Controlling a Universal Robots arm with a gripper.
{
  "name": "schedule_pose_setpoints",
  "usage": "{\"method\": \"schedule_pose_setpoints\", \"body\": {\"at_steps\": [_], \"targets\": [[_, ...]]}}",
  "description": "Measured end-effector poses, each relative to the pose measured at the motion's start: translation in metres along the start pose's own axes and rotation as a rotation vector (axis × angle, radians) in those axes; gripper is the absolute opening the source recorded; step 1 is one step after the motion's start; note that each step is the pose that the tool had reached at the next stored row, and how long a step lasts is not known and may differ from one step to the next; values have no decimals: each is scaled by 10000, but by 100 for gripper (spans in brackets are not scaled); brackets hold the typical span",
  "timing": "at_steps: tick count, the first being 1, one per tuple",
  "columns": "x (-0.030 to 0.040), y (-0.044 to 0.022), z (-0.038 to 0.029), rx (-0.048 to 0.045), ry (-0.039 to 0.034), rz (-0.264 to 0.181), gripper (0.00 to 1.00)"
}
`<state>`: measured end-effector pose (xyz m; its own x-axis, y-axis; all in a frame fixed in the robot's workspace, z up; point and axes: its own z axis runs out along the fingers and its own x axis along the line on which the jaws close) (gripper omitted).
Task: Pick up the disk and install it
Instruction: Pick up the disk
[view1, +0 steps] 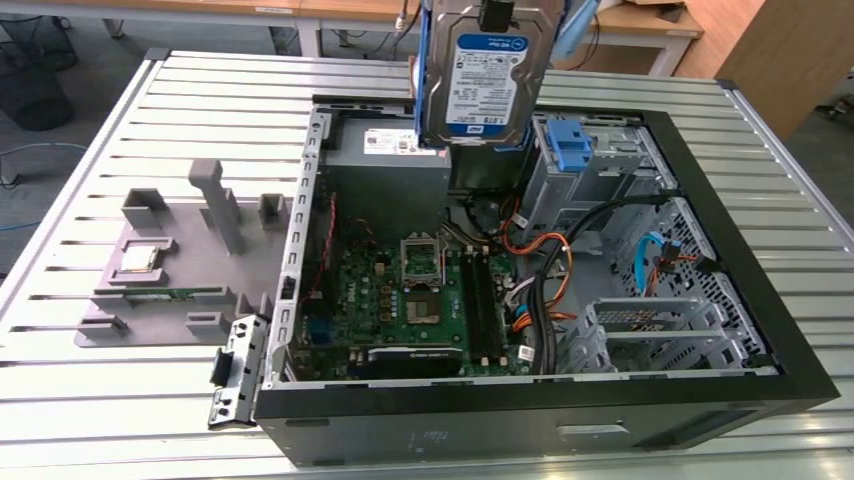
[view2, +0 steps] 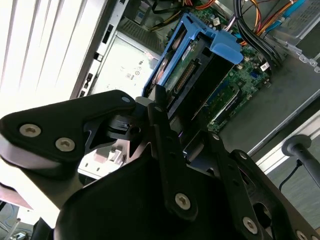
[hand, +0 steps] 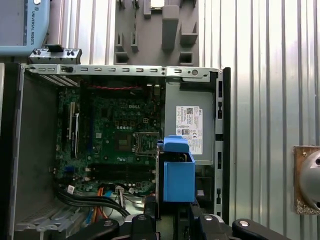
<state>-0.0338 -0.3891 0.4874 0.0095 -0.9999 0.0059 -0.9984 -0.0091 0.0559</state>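
The disk (view1: 481, 80), silver with a blue-and-white label and a blue carrier frame, hangs on edge above the back of the open computer case (view1: 747, 300). My gripper (view1: 497, 14) is shut on its upper end. In the second wrist view the black fingers (view2: 161, 117) clamp the disk (view2: 185, 70) by its end, with the motherboard far below it. In the first wrist view the blue carrier (hand: 178, 172) juts out from my gripper (hand: 172, 220) beside the power supply.
Inside the case lie the motherboard (view1: 414, 290), a grey power-supply box (view1: 387, 150) with a white label, cables (view1: 561, 260) and a drive bay with a blue bracket (view1: 570, 148). A grey fixture (view1: 187, 250) holding small parts sits on the slatted table (view1: 200, 90) at the exterior view's left.
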Motion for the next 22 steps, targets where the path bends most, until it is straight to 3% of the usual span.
{"method": "schedule_pose_setpoints", "body": {"at_steps": [4, 18, 20, 22], "targets": [[70, 1, 1, 0, -1, 0, 35], [111, 1, 2, 1, -34, -1, 35], [155, 1, 2, 0, -33, -2, 35], [157, 1, 2, 0, -33, -2, 35]]}}
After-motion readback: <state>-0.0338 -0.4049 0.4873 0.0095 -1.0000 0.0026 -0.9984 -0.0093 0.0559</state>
